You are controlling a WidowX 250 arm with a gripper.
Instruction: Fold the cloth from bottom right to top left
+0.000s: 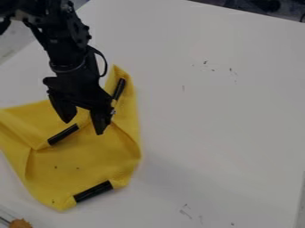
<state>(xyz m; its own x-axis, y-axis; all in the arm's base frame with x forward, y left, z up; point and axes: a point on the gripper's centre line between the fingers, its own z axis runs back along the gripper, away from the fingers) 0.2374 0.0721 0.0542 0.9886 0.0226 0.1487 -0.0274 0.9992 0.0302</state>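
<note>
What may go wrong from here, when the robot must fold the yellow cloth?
The gripper is open over the cloth's upper part, so closing there might pinch that area instead of the bottom right. The cloth is already creased and may bunch up. The black strip at its bottom edge might make the fold uneven.

From here I see a pale tabletop [220,120] reaching well to the right of the jaws. The yellow cloth [89,160] lies on it, directly below the jaws and around them, partly folded. Small dark marks [233,72] dot the surface, well apart from the jaws on the right.
</note>
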